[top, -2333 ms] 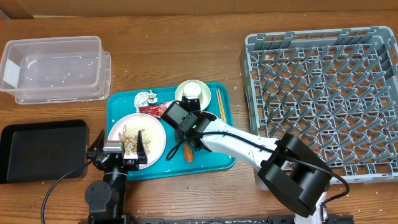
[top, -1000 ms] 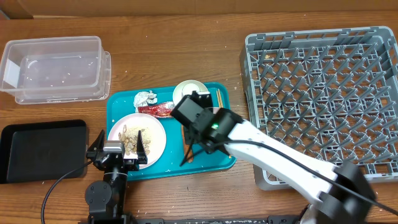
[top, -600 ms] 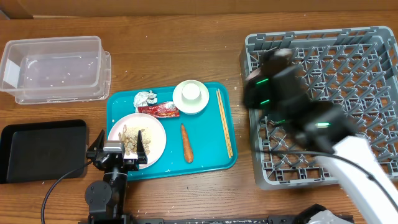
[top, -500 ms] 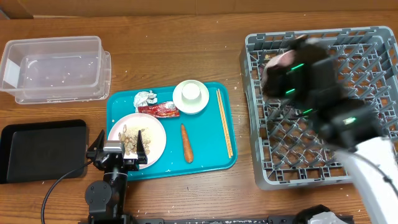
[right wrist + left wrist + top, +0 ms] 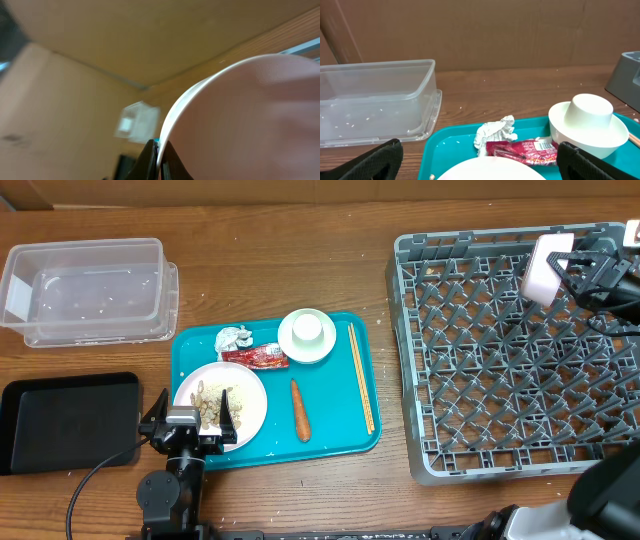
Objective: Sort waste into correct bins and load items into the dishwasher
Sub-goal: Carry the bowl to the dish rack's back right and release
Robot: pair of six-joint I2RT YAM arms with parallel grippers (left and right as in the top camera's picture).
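Two bowls are counted: one white bowl (image 5: 305, 337) and one pale pink bowl (image 5: 543, 270). Two thin wooden chopsticks (image 5: 361, 377) are seen. One each is found of round pale plate (image 5: 251, 406), crumpled white paper tissue (image 5: 234, 338), red snack wrapper (image 5: 255, 357), orange carrot (image 5: 299, 410), clear plastic tub (image 5: 90, 300), flat black tray (image 5: 65, 420), teal serving tray (image 5: 335, 405) and grey plastic dish rack (image 5: 500, 380).

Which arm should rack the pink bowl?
Right. The right end effector is shut on the pink bowl at its rim, above the dish rack. The left end effector sits open at the plate.

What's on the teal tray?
Plate with scraps, crumpled tissue, red wrapper, carrot, chopsticks, white bowl holding a cup. Bowl's floor under the cup is hidden.
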